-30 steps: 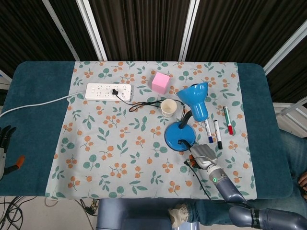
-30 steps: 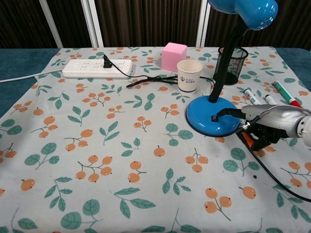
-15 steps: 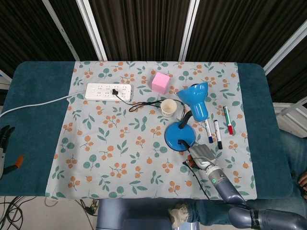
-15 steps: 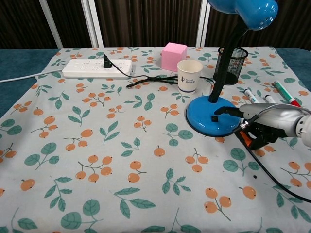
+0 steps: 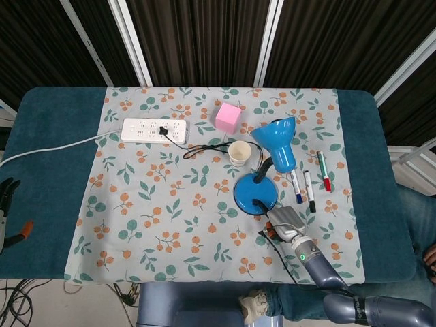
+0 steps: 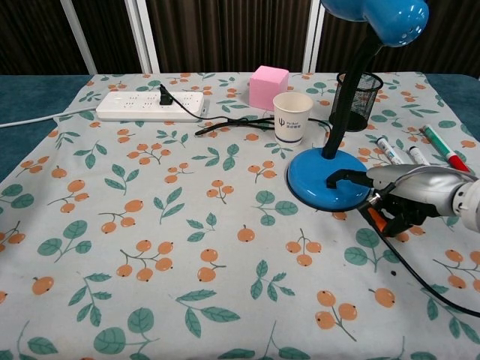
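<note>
The right hand [image 6: 409,196] sits on the blue lamp's base [image 6: 328,187] with one finger reaching in and the rest curled over the black cord [image 6: 405,264], so pushing sideways could slide the lamp into the paper cup [image 6: 292,118]; the left hand [image 5: 7,197] is off to the left, open and empty.

A pink cube [image 5: 228,116] sits near a white power strip [image 5: 154,129].

A worktop [image 5: 54,170] padded in teal fabric carries a pale floral cloth [image 5: 163,225] printed with oranges and leaves. Behind it hang dark pleated curtains [image 5: 204,41] split by white metal uprights [image 5: 129,34]. Cables [image 5: 20,293] lie on the floor below.
</note>
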`<state>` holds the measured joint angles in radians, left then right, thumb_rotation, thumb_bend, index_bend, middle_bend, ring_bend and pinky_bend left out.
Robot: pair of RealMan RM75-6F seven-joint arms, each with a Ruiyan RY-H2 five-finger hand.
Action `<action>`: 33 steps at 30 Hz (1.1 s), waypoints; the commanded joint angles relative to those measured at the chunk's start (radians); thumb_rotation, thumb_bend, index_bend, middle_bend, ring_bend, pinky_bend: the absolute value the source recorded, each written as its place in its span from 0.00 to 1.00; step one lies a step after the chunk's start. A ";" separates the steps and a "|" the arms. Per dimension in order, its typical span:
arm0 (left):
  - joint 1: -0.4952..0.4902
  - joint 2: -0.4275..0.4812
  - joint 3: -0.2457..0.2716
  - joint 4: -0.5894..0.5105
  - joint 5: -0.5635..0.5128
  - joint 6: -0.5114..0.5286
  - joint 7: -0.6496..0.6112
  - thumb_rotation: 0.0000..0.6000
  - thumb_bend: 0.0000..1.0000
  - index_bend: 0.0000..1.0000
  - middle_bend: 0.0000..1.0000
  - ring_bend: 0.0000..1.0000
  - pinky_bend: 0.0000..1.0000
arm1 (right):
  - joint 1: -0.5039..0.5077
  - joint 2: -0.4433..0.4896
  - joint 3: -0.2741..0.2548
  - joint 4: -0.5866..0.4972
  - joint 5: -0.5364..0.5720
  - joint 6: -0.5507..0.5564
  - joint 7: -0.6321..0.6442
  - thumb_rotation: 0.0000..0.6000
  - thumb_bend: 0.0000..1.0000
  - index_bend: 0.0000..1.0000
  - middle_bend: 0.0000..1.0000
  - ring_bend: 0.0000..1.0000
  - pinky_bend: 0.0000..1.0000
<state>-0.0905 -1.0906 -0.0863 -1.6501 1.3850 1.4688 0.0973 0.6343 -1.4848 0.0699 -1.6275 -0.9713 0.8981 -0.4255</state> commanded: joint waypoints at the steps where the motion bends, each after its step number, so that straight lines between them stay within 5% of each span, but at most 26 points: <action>1: 0.000 0.000 0.000 0.000 0.001 0.001 0.000 1.00 0.28 0.09 0.06 0.00 0.14 | 0.002 0.000 -0.004 0.000 0.002 -0.002 -0.003 1.00 0.75 0.03 0.83 0.88 1.00; 23: 0.004 0.005 -0.002 0.001 0.001 0.008 -0.012 1.00 0.28 0.09 0.06 0.00 0.14 | 0.011 0.013 0.014 -0.013 0.013 0.039 0.002 1.00 0.75 0.03 0.83 0.88 1.00; 30: 0.007 0.008 -0.004 0.002 0.001 0.014 -0.020 1.00 0.28 0.09 0.06 0.00 0.14 | -0.052 0.137 0.026 -0.119 -0.065 0.149 0.063 1.00 0.74 0.03 0.79 0.84 1.00; 33: 0.007 0.007 -0.006 0.004 -0.001 0.016 -0.019 1.00 0.28 0.09 0.06 0.00 0.14 | -0.095 0.234 0.001 -0.183 -0.105 0.194 0.073 1.00 0.58 0.03 0.67 0.74 1.00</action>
<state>-0.0831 -1.0834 -0.0924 -1.6463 1.3843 1.4850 0.0786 0.5806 -1.3265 0.0894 -1.7536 -1.0360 1.0476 -0.3698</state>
